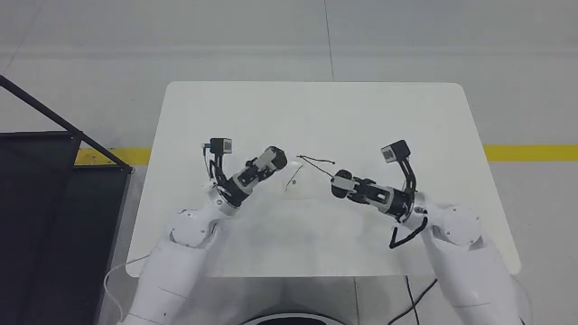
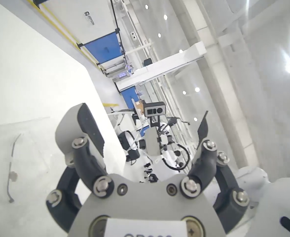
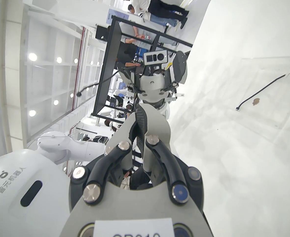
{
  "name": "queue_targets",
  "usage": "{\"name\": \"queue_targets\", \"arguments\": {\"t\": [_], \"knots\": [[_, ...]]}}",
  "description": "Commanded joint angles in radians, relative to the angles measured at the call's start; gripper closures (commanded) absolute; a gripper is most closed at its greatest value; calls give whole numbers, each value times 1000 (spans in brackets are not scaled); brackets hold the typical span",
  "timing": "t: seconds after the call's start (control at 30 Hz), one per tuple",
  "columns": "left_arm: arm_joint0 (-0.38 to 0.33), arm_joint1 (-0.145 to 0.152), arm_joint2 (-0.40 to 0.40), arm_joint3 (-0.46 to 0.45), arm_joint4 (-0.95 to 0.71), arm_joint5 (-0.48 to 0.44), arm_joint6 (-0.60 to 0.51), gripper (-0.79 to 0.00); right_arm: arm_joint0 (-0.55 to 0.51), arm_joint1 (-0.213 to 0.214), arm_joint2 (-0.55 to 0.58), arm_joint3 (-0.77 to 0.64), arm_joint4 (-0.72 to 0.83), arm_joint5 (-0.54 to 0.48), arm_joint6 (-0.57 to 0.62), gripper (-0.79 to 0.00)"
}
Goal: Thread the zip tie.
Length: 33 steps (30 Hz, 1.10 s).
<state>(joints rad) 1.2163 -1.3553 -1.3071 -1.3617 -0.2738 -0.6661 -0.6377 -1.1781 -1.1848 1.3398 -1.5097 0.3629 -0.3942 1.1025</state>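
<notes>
On the table, one zip tie runs slantwise, from front-left to back-right (slightly bowed).

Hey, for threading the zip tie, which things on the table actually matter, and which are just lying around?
For the job:
zip tie, black, held up off the table by the right arm
left end effector, open
right end effector, shut

Just lying about:
clear sheet under the zip tie on the table
brownish speck beside the zip tie on the table
</notes>
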Motion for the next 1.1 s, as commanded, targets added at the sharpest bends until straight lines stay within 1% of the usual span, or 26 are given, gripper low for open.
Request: {"name": "queue_targets", "arguments": {"t": [0.0,0.1,0.2,0.27,0.3,0.33,0.37,0.4,0.43,0.7,1.07], "knots": [[-5,4,3,10,-94,18,-85,-785,18,3,-2,27,25,-5,62,0],[-23,11,6,30,-209,60,-233,-785,49,7,-12,65,40,-4,132,0],[-40,16,5,56,-288,78,-340,-782,69,7,-22,92,50,-13,151,0],[-49,17,9,72,-334,86,-393,-656,77,8,-30,101,55,-19,160,0],[-54,18,9,80,-344,84,-410,-613,80,8,-34,106,57,-22,164,0],[-58,19,12,85,-347,81,-426,-514,83,9,-37,109,59,-24,166,0],[-62,19,15,90,-350,78,-439,-449,86,9,-39,112,60,-25,167,0],[-65,19,20,94,-355,78,-452,-409,87,9,-41,114,61,-26,166,0],[-68,20,23,98,-361,79,-464,-391,89,10,-44,116,63,-27,164,0],[-86,20,45,123,-364,74,-471,-369,99,12,-61,124,69,-22,151,0],[-95,22,59,131,-383,66,-474,-323,110,17,-76,135,71,-13,137,0]]}}
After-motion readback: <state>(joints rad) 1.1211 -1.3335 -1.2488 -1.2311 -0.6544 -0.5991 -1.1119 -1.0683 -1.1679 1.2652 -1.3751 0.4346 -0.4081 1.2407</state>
